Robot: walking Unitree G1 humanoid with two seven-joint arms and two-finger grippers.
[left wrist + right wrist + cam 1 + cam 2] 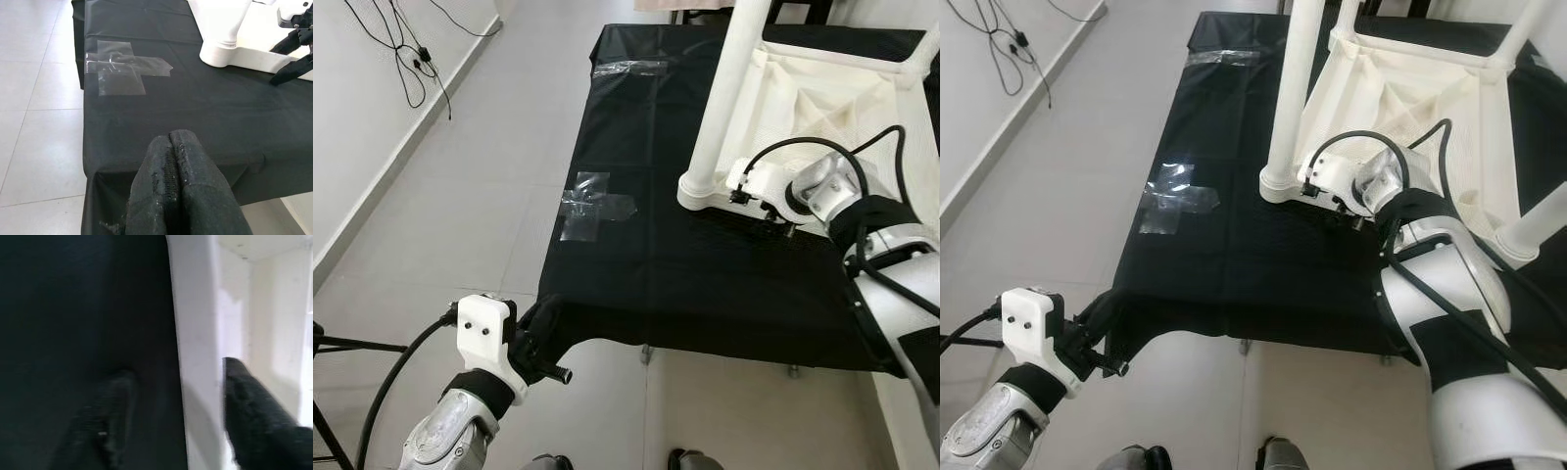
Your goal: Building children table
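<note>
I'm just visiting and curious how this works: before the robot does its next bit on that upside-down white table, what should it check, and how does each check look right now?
1. Children's table lies upside down on the black cloth, legs up: ok.
2. Right tool open, its fingers straddling the table's white rim near the corner leg: ok.
3. Right tool actually gripping the rim: not ok, not shut yet.
4. Left tool shut, at the cloth's near edge, holding nothing: ok.
5. Clear tape cross lies flat on the cloth, apart from the table: ok.
6. Leg firmly fixed in its socket: cannot tell.
</note>
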